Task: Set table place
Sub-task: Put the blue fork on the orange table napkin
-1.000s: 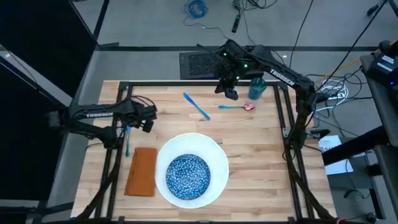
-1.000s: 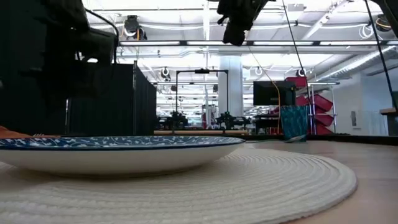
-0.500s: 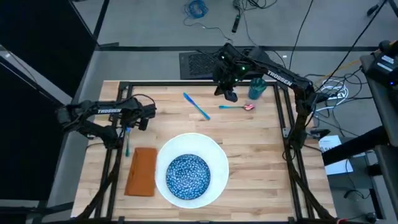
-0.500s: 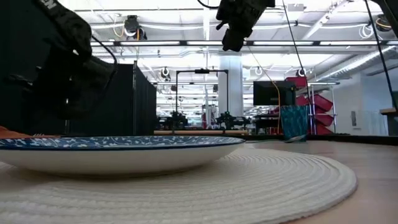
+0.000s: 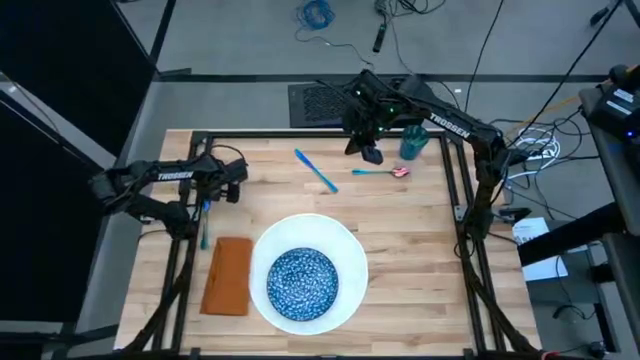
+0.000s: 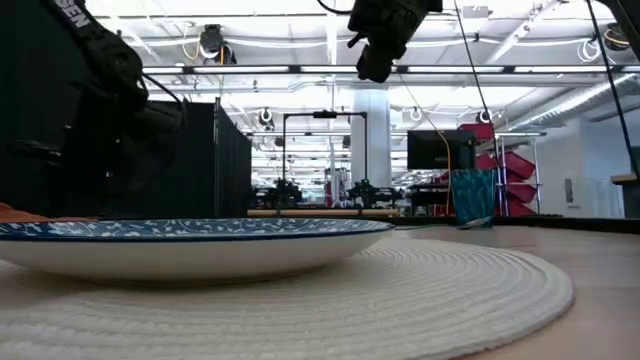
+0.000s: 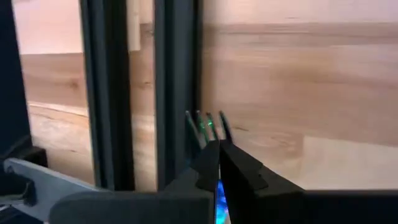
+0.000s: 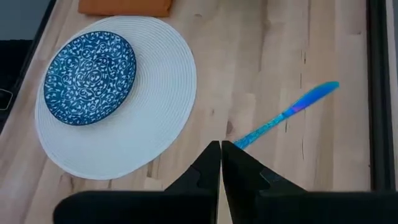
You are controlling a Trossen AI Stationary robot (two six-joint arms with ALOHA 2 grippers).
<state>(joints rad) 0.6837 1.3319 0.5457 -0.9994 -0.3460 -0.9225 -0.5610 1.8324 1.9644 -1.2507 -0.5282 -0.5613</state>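
A blue patterned plate (image 5: 303,283) sits in the middle of the white round placemat (image 5: 345,245), which looks woven. An orange napkin (image 5: 228,276) lies to the plate's left. My left gripper (image 7: 217,146) is shut above the light-blue fork (image 5: 204,228), beside the table's left rail (image 5: 178,250) and left of the napkin. The knife (image 5: 315,170) and the spoon (image 5: 375,172) lie on the far half of the table. The teal cup (image 5: 413,142) stands at the far right. My right gripper (image 5: 371,152) hangs shut high above the far side, between knife and cup. My left gripper holds nothing between its two fingers. The fingers hover above the fork, and the tines (image 7: 208,124) stick out past the fingertips. The fork lies on the table.
A small pink object (image 5: 401,170) lies at the spoon's right end. Black rails (image 5: 455,200) run along both sides of the wooden table (image 5: 400,260). Bare wood lies right of the placemat.
My left arm has come down toward the table without the fork, as the low view shows. The fork stays beside the left rail, left of the napkin.
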